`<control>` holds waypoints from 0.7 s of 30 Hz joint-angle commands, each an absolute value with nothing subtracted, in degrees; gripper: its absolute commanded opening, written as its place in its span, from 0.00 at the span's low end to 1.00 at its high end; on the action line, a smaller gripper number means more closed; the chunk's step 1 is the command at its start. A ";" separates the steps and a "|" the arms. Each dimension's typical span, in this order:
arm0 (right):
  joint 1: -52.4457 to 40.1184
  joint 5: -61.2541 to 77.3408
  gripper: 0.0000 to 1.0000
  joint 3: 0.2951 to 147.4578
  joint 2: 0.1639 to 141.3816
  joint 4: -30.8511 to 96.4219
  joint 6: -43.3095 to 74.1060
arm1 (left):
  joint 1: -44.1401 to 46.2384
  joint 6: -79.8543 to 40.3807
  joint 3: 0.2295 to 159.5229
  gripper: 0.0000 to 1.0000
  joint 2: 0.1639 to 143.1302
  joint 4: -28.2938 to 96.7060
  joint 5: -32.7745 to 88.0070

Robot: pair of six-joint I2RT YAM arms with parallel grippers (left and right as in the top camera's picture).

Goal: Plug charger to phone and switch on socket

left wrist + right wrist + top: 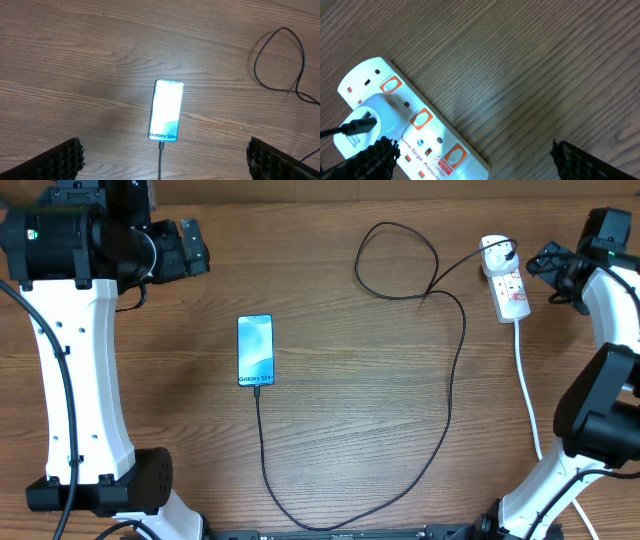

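Note:
The phone (255, 350) lies flat on the table left of centre, screen lit with "Galaxy S24+" text; it also shows in the left wrist view (166, 110). The charger cable (455, 390) is plugged into the phone's near end, loops across the table and ends at a white plug (495, 252) in the socket strip (508, 288). In the right wrist view the socket (427, 135) carries the plug (362, 122). My left gripper (162, 162) is open, high above the phone. My right gripper (472, 160) is open, just to the right of the strip.
The strip's thick white cord (528, 395) runs down the right side toward the front edge. The cable forms a loop (395, 260) at the back centre. Both arm bases stand at the front corners.

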State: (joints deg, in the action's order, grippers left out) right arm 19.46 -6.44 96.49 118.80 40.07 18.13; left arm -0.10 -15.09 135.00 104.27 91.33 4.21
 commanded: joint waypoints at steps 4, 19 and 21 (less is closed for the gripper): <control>19.68 -7.46 1.00 98.19 121.12 38.09 18.00 | 0.01 -15.44 135.48 1.00 103.13 91.29 3.62; 19.57 -7.46 1.00 98.17 124.77 34.41 17.98 | 0.01 -15.44 135.48 1.00 103.13 91.29 3.62; 19.57 -7.46 1.00 98.17 124.86 33.82 17.98 | 0.01 -15.44 135.48 0.99 103.13 91.29 3.62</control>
State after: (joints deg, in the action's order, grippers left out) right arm 19.46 -6.46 96.49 124.57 34.76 18.02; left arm -0.10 -15.09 135.00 104.27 91.33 4.19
